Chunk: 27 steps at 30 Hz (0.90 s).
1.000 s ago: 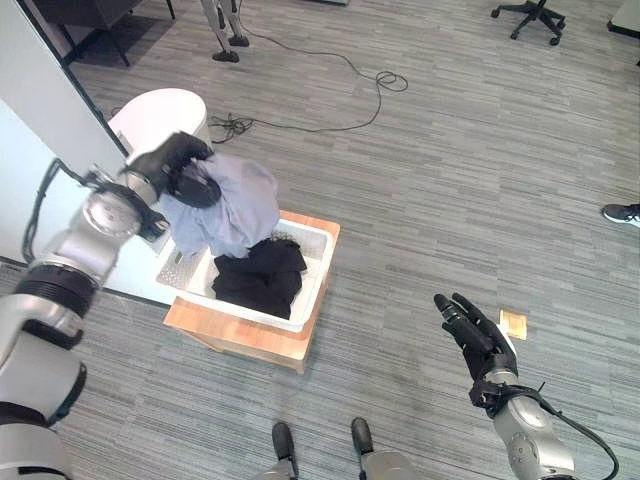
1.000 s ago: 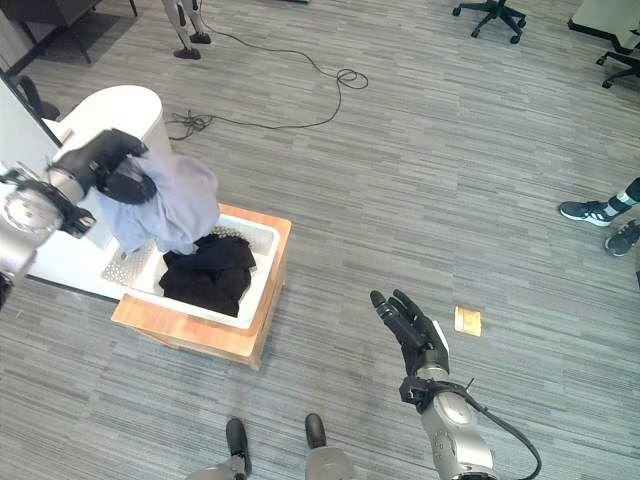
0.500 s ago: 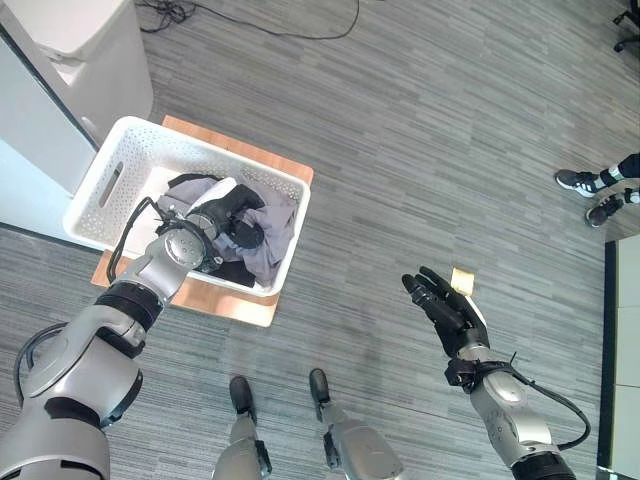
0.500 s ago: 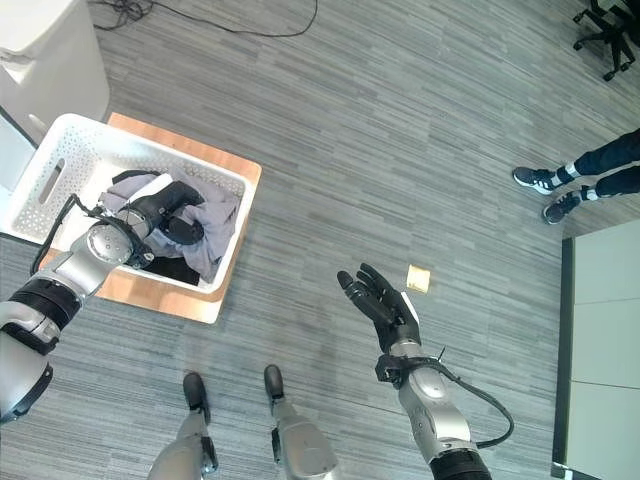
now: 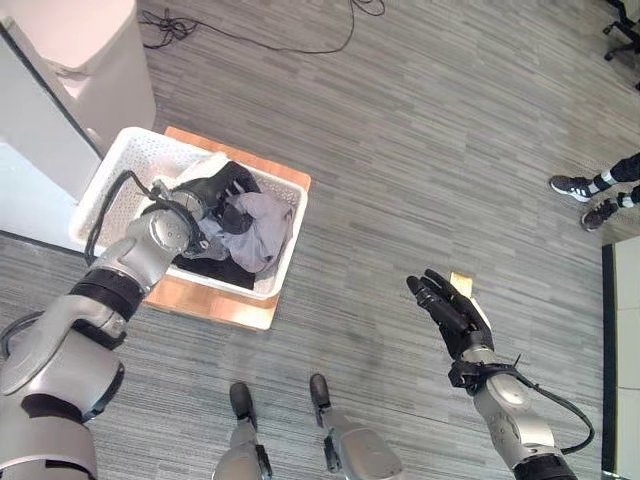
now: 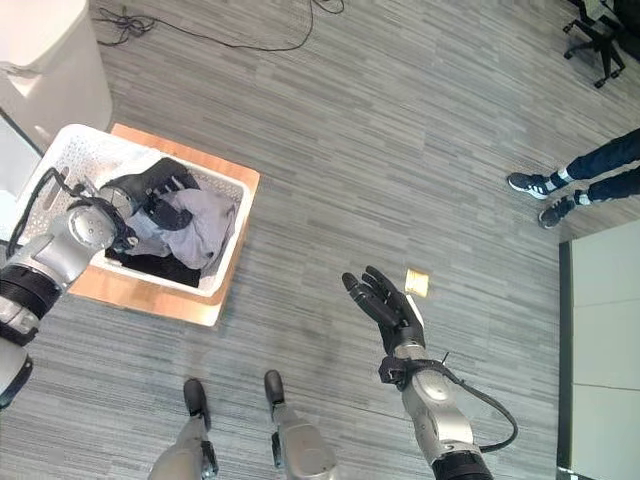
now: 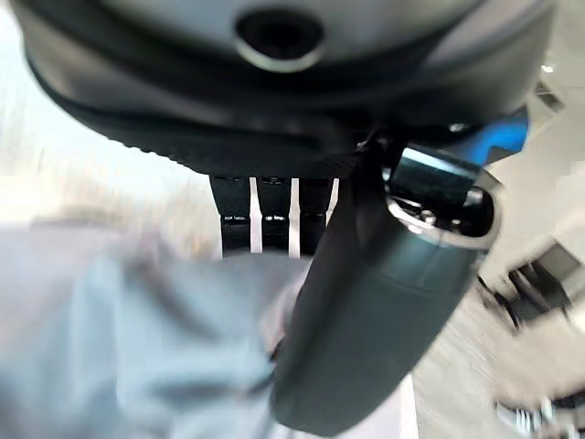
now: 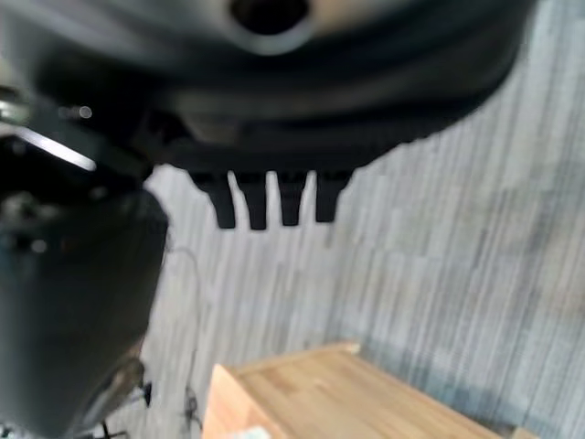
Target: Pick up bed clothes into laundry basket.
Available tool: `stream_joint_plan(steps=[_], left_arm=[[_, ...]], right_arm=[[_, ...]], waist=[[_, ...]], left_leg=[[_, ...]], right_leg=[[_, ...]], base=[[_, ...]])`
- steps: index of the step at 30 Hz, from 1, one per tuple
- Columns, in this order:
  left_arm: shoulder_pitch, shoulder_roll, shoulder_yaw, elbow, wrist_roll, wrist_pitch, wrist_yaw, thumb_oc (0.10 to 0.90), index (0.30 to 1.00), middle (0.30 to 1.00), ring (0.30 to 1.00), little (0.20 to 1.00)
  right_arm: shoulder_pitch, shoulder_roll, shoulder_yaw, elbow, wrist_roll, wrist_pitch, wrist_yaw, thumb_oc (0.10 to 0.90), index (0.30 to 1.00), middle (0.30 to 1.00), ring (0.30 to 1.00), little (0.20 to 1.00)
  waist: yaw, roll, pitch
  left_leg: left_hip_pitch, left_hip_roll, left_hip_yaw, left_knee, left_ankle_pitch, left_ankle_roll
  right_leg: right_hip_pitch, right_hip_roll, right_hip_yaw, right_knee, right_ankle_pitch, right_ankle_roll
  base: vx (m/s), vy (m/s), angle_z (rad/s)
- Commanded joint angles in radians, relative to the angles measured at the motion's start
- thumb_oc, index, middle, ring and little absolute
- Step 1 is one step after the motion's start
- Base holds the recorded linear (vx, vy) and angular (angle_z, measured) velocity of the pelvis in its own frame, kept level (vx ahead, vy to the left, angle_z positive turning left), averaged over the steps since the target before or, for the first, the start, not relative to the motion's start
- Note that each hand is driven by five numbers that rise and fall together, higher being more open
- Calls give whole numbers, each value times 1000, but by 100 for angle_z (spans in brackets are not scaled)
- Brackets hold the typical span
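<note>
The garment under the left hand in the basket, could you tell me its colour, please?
The garment is light grey-blue, clearest in the left eye view.

Floor (image 5: 420, 120): grey wood-grain planks laid in long strips, running across the whole room, with a black cord (image 5: 250, 40) trailing over it at the far side and a small tan square (image 6: 417, 283) lying flat on it. Furniture: a low wooden platform (image 5: 215, 302) on the floor, a white rounded cabinet (image 5: 85, 60) just beyond it against a pale wall panel (image 5: 30, 190), a black office chair (image 6: 590, 35) at the far right corner, and a light grey unit (image 6: 600, 350) along the right edge. A person's dark-trousered legs and shoes (image 6: 560, 190) stand on the floor at the right.
</note>
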Motion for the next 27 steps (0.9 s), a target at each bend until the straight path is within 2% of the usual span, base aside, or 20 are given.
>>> stream_joint_plan(steps=[1,4,6,7,8,9,10,11,12,14,16,17,19,20,21,22,24,27], left_arm=[[-89,36,73,-65,48,-53,-3,800,900,900,900,900],[43,117,154,-205,15,-50,-46,800,900,900,900,900],[85,136,183,-241,1,-53,-54,800,900,900,900,900],[127,161,218,-278,-29,-56,-66,800,900,900,900,900],[211,207,296,-345,-121,-73,-59,800,900,900,900,900],[272,223,344,-384,-152,-75,-64,800,900,900,900,900],[309,224,377,-396,-197,-84,-54,800,900,900,900,900],[410,216,472,-437,-274,-110,-27,800,900,900,900,900],[422,217,483,-442,-274,-110,-27,800,900,900,900,900],[518,197,559,-480,-360,-137,-15,800,900,900,900,900],[533,198,573,-486,-361,-136,-17,800,900,900,900,900],[731,78,732,-519,-533,-171,-24,800,900,900,900,900],[835,-84,816,-535,-612,-182,-23,800,900,900,900,900],[845,-87,823,-540,-612,-181,-24,800,900,900,900,900],[928,-258,891,-531,-688,-188,-26,800,900,900,900,900],[963,-355,933,-512,-716,-202,-13,800,900,900,900,900],[1022,-477,980,-495,-722,-214,4,800,900,900,900,900],[1087,-598,1016,-473,-771,-224,21,800,900,900,900,900]], right_arm=[[49,-36,-133,-49,-13,-88,-23,800,900,900,900,900],[73,-40,-168,-53,-22,-79,-20,800,900,900,900,900],[78,-39,-173,-54,-26,-76,-20,800,900,900,900,900],[86,-37,-184,-62,-28,-72,-17,800,900,900,900,900],[95,-32,-205,-67,-27,-69,-12,800,900,900,900,900],[98,-36,-205,-72,-28,-67,-12,800,900,900,900,900],[102,-32,-215,-79,-27,-69,-10,800,900,900,900,900],[97,-38,-224,-83,-23,-73,-12,800,900,900,900,900],[96,-41,-221,-82,-23,-73,-11,800,900,900,900,900],[79,-45,-223,-91,-17,-82,-13,800,900,900,900,900],[77,-48,-218,-92,-17,-82,-13,800,900,900,900,900],[69,-44,-218,-130,-15,-101,-7,800,900,900,900,900],[82,-23,-235,-143,-23,-111,1,800,900,900,900,900],[83,-26,-232,-144,-24,-110,1,800,900,900,900,900],[92,1,-245,-161,-29,-119,4,800,900,900,900,900],[102,20,-251,-161,-33,-124,7,800,900,900,900,900],[123,45,-263,-159,-40,-129,15,800,900,900,900,900],[146,84,-271,-170,-41,-130,23,800,900,900,900,900]], waist=[[58,48,-107],[79,66,-117],[83,71,-120],[91,74,-124],[114,79,-133],[110,86,-138],[118,86,-140],[128,93,-148],[125,95,-148],[137,101,-153],[132,103,-153],[147,109,-163],[155,108,-169],[152,111,-170],[158,113,-177],[164,112,-178],[166,113,-190],[171,115,-200]], left_leg=[[83,28,-44,0,-124,-32],[100,24,-56,0,-128,-31],[105,23,-59,0,-128,-32],[108,22,-63,0,-129,-32],[116,20,-70,0,-130,-32],[120,19,-72,0,-131,-33],[123,18,-75,0,-131,-33],[130,17,-82,0,-131,-33],[131,17,-82,0,-132,-33],[138,16,-86,0,-131,-33],[139,17,-85,0,-132,-33],[157,15,-86,0,-136,-33],[165,14,-87,0,-139,-30],[167,14,-87,0,-140,-30],[177,11,-89,1,-144,-26],[187,11,-89,3,-154,-25],[191,9,-91,3,-153,-22],[200,6,-95,8,-160,-18]], right_leg=[[-21,-71,-55,14,-4,101],[5,-74,-74,13,-14,98],[13,-75,-78,13,-18,96],[19,-75,-82,12,-21,95],[32,-75,-90,11,-26,91],[39,-75,-93,10,-29,90],[43,-75,-96,10,-31,89],[54,-74,-102,11,-35,86],[55,-74,-102,11,-36,86],[62,-73,-105,12,-39,84],[63,-73,-104,12,-39,84],[83,-75,-105,14,-50,79],[91,-75,-106,17,-59,74],[92,-75,-106,18,-60,74],[101,-75,-106,21,-68,71],[114,-76,-107,24,-78,69],[120,-77,-109,27,-84,63],[131,-78,-113,36,-96,57]], base=[[39,-31,21],[50,-29,17],[23,-13,16],[40,-31,8],[51,-34,2],[47,-30,9],[39,-17,23],[27,-14,28],[32,-10,26],[5,-4,4],[19,1,1],[52,7,4],[50,5,-9],[43,-3,-6],[56,-7,12],[62,-11,21],[40,-11,11],[35,-15,3]])
